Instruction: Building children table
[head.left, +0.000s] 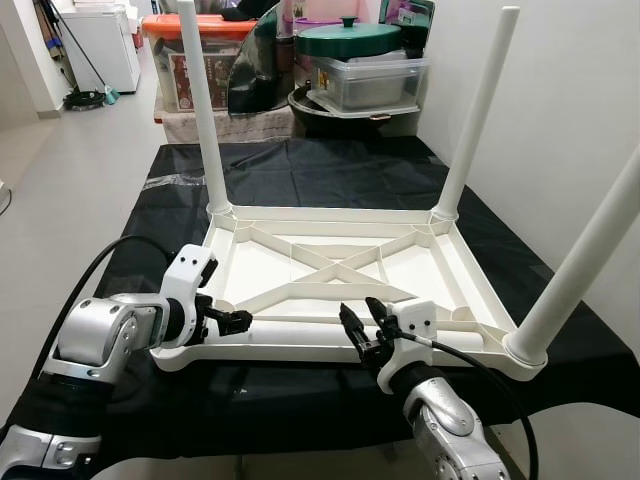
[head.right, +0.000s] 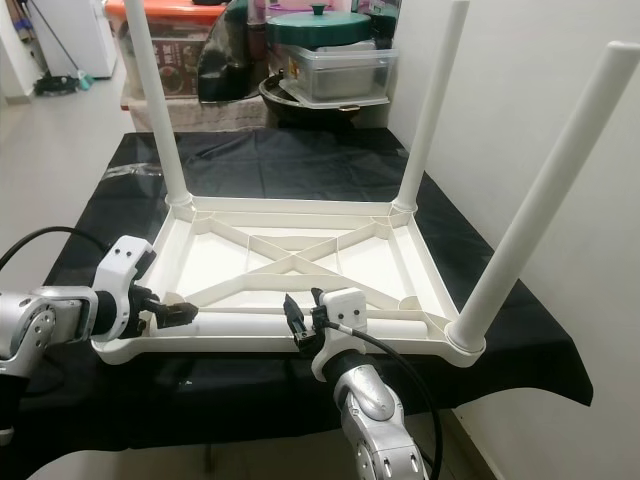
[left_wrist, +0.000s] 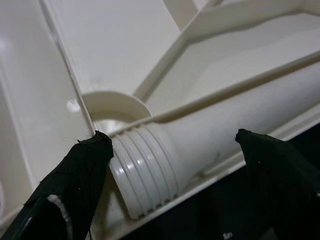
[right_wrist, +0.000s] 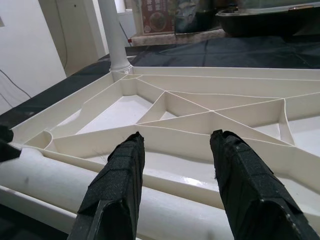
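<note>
A white children's table top (head.left: 480, 290) lies upside down on a black cloth. Three white legs stand upright in its corners: far left (head.left: 200, 100), far right (head.left: 478, 110) and near right (head.left: 590, 250). A fourth leg (head.left: 300, 322) lies loose along the near rim. Its threaded end (left_wrist: 145, 170) rests beside the near-left corner socket (left_wrist: 107, 107). My left gripper (head.left: 238, 321) is open, its fingers (left_wrist: 75, 185) straddling that threaded end. My right gripper (head.left: 362, 322) is open just above the middle of the lying leg (right_wrist: 50, 177), holding nothing.
The black cloth (head.left: 330, 170) covers the work table. At its far end are stacked plastic boxes (head.left: 370, 80), a green lid (head.left: 348, 38) and a red-lidded bin (head.left: 195, 40). A white wall (head.left: 560, 80) runs along the right, with open floor (head.left: 60, 170) on the left.
</note>
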